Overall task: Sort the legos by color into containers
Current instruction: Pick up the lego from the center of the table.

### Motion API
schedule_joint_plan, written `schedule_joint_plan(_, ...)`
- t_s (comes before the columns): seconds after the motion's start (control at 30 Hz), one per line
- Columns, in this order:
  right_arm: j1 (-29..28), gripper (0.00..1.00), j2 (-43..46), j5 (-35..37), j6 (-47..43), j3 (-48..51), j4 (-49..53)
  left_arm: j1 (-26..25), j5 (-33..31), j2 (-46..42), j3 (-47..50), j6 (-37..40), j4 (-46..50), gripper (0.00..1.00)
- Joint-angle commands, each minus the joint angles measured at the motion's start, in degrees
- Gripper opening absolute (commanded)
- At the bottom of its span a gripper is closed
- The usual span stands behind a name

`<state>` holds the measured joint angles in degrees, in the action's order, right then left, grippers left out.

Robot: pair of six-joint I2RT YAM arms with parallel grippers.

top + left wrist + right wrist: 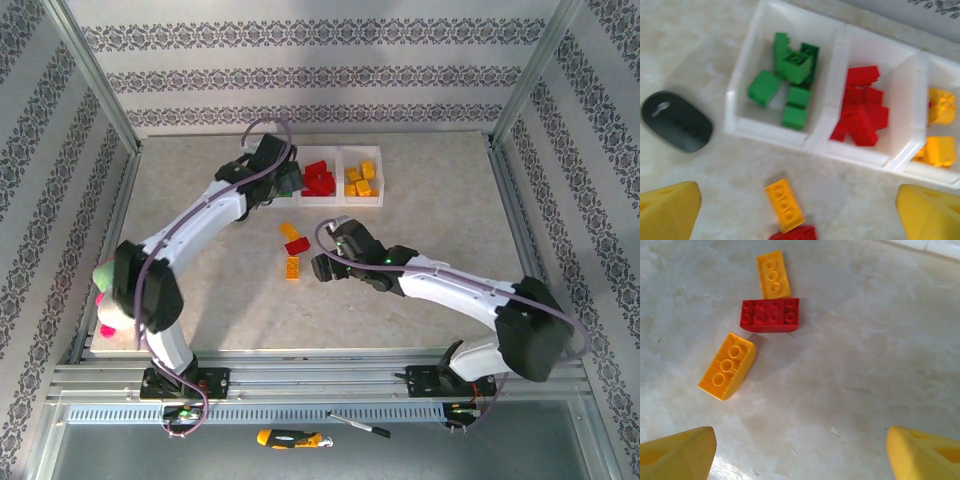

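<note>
Plastic legos (770, 315) — studded, red, yellow-orange

The pale marbled table (260, 310) carries three loose bricks ahead of the right claw (800, 452). A yellow brick (728, 366) lies nearest, to the left, with a red brick (770, 315) beyond it. A second yellow brick (773, 274) lies against the red brick's far side. Ahead of the left claw (800, 210) sits the tray (771, 131), with a mouse (677, 121) to the tray's left.

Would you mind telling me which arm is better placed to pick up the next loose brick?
Right, I'd say. The open right hand hangs close to the red studded plastic brick and two yellow-orange studded bricks on the table; the open left hand is farther away, above the white translucent plastic tray.
</note>
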<state>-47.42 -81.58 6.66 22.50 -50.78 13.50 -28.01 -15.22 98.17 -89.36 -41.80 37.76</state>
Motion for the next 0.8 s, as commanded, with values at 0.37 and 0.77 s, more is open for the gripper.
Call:
schedule_joint_plan(0.37,-3.07,0.89,-23.56,6.42,4.46,-21.94,9.88,0.76,-7.48,-32.72,37.81,-8.27,5.56,0.99)
schedule_joint_plan(0.77,-2.33,0.88,-39.08,4.72,3.01,-36.84,13.13,0.76,-6.06,-39.33,46.04,-13.57,10.15,0.99)
